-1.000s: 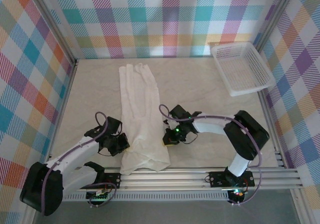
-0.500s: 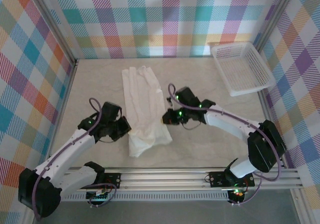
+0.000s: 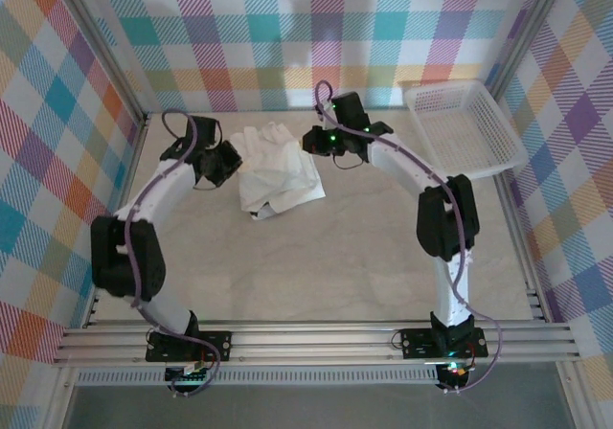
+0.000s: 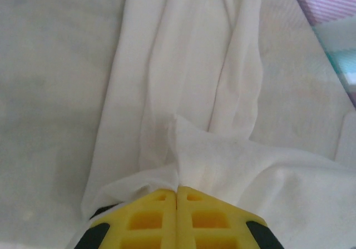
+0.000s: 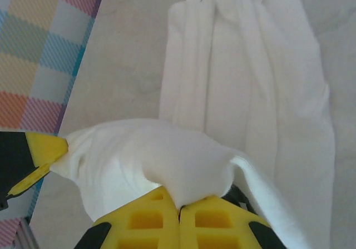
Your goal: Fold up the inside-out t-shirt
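T-shirt point(image 3: 281, 172) apparently inside left claw point(image 4: 177, 192)

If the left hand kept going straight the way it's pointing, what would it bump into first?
Probably the t-shirt. The left hand is shut on a fold of it, and more of that shirt lies stretched on the table right ahead.

Overhead view, close wrist views, t-shirt point(image 3: 278, 170) shared

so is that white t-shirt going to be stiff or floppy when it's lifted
Probably floppy: the t-shirt hangs in soft folds from where the left gripper and right gripper pinch it. Likely light, since two small pinches hold its edge up. It may bunch easily.
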{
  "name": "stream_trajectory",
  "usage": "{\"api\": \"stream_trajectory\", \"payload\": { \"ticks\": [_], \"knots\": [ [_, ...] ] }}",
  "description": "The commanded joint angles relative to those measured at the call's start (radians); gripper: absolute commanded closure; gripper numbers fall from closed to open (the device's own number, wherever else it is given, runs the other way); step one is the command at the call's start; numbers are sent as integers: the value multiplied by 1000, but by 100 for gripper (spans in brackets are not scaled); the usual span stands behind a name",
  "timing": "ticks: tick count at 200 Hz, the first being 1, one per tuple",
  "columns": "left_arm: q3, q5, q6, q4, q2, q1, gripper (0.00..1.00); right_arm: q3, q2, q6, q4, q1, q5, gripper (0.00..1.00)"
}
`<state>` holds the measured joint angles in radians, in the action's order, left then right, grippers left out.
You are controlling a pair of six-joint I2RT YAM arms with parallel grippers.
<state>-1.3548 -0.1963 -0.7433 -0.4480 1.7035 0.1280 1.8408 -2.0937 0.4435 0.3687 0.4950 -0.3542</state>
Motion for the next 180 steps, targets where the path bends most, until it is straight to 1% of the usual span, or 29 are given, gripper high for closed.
{"api": "stream_trajectory", "payload": {
  "ticks": [1, 18, 28, 36, 45, 51, 60, 65, 72, 79, 93, 108, 128, 143, 151, 163, 180],
  "knots": [
    [-91, -34, 39, 25, 118, -27, 100, 125, -92, -31, 12, -14, -31, 100],
    [-154, -28, 38, 34, 193, -44, 100, 257, -200, -26, 28, -27, -54, 100],
    [-187, -6, 44, 26, 231, -49, 100, 372, -288, -25, 74, -31, -84, 97],
    [-220, 21, 50, 0, 258, -53, 100, 491, -368, -25, 128, -34, -119, 89],
    [-244, 29, 51, -7, 286, -56, 100, 644, -458, -24, 207, -36, -135, 72],
    [-258, 32, 52, -1, 301, -61, 94, 738, -512, -21, 246, -39, -141, 62],
    [-279, 29, 54, 10, 321, -68, 75, 856, -578, -16, 288, -43, -145, 51],
    [-293, 28, 59, 10, 332, -74, 67, 904, -603, -11, 303, -47, -145, 47],
    [-318, 20, 63, -2, 344, -82, 62, 943, -613, -6, 316, -55, -146, 41],
    [-340, 10, 72, -16, 349, -92, 57, 943, -598, -1, 323, -64, -142, 38],
    [-344, -7, 88, -32, 318, -108, 54, 865, -519, -26, 333, -81, -136, 35],
    [-290, -19, 105, -34, 233, -112, 53, 684, -396, -86, 328, -94, -120, 33],
    [-108, -66, 87, 14, 84, -93, 52, 349, -220, -129, 267, -107, -73, 32],
    [60, -71, 74, 49, -27, -62, 52, 71, -103, -113, 137, -114, -63, 32],
    [140, -75, 61, 76, -76, -43, 52, -44, -65, -104, 72, -116, -73, 32],
    [244, -79, 49, 105, -121, -11, 52, -137, -48, -86, 27, -115, -98, 32],
    [316, -91, 48, 129, -117, 29, 52, -168, -71, -72, 31, -113, -110, 32]
  ]
}}
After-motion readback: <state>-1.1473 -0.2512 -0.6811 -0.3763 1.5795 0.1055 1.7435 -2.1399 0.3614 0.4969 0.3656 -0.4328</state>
